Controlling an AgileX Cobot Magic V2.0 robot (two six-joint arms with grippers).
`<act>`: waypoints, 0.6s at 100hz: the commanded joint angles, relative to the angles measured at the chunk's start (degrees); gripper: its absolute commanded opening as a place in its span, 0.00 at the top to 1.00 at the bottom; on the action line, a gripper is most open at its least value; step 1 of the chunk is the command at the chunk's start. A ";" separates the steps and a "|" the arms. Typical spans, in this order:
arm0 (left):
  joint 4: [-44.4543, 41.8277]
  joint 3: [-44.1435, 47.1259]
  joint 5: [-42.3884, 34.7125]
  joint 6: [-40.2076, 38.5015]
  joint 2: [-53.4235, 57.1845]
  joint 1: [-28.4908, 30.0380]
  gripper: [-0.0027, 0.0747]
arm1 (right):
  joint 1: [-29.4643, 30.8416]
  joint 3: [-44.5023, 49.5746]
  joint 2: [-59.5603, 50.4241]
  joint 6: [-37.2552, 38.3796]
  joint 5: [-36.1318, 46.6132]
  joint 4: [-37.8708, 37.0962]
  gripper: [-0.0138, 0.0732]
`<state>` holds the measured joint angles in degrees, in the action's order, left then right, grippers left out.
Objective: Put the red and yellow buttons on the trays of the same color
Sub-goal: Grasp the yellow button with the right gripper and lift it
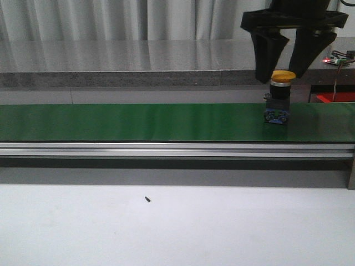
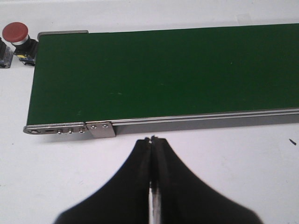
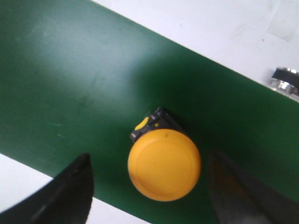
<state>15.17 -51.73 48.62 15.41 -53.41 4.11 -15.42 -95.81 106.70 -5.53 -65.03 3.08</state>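
A yellow button (image 1: 283, 76) on a black and blue base stands upright on the green conveyor belt (image 1: 138, 122) at the right. My right gripper (image 1: 282, 75) hangs open just above it, one finger on each side; its wrist view shows the yellow cap (image 3: 164, 164) between the spread fingers, apart from both. A red button (image 2: 15, 32) stands on the white table beside the belt's end in the left wrist view. My left gripper (image 2: 153, 138) is shut and empty over the white table, near the belt's metal frame. A red tray (image 1: 334, 98) shows at the far right behind the belt.
The belt's aluminium rail (image 1: 166, 149) runs across the front. A small black screw (image 1: 147, 199) lies on the white table. A grey shelf (image 1: 138, 61) and curtains stand behind. A metal ring part (image 3: 286, 79) lies beside the belt.
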 commanded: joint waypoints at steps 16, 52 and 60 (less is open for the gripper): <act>1.31 -1.52 -3.09 0.06 0.74 -0.45 0.99 | 0.20 -1.27 -2.42 -0.78 -0.67 -3.08 0.60; 1.31 -1.52 -3.09 0.06 0.74 -0.45 0.99 | 0.51 -1.73 -6.03 0.49 -1.49 -3.08 0.68; 1.31 -1.52 -3.09 0.06 0.74 -0.45 0.99 | 1.57 -1.73 -8.42 0.72 -2.16 -3.08 0.68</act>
<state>15.17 -51.73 48.62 15.41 -53.41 4.11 -15.15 -95.81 103.90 -5.00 -67.31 0.00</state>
